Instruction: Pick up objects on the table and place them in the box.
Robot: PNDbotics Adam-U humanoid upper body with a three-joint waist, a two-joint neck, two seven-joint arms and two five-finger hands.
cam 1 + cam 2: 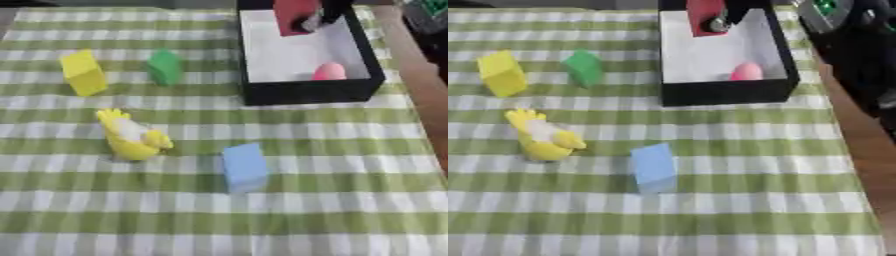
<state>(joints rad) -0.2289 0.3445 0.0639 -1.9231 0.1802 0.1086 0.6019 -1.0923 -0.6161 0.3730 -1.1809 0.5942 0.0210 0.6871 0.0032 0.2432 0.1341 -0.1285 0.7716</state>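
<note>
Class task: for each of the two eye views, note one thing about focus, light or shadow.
Left eye view: soft all over, the blue block's edges blurred; even light, only faint shadows. Right eye view: equally soft; the box's white floor reads bright, the pink object inside it without detail, and the black robot arm fills the upper right edge.

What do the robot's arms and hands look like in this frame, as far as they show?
Only one hand shows, at the far end of the box: apparently the right hand. It is black, with a small rounded silver-grey part at its lower edge. No cables or markings can be made out. The left hand is out of view.
</note>
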